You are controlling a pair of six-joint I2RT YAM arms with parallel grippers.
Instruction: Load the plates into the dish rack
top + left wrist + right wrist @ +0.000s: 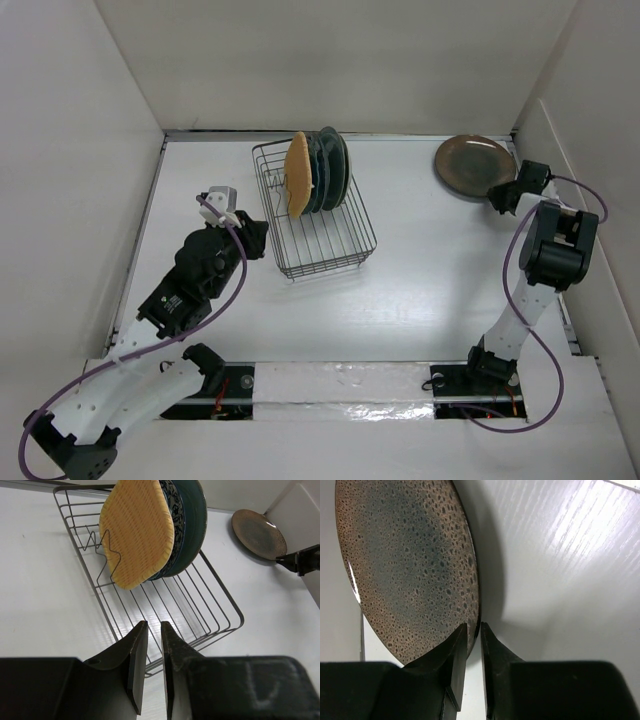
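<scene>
The grey wire dish rack [330, 250] stands at the middle back. In it, upright, are the orange plate [297, 175], the blue-and-white patterned plate [173, 505] and the dark teal plate [335, 165]. Any others behind them are hidden. The glossy brown plate [470, 165] is at the back right, and its near rim looks raised off the table in the right wrist view [405, 565]. My right gripper [473, 626] is slightly open at that rim. My left gripper [154, 625] is slightly open and empty, just outside the rack's [220, 625] near-left side.
White walls close in the table at the back and both sides. The right wall runs close behind the brown plate [257, 532]. My right gripper also shows in the left wrist view [295, 562]. The front half of the rack holds no plates.
</scene>
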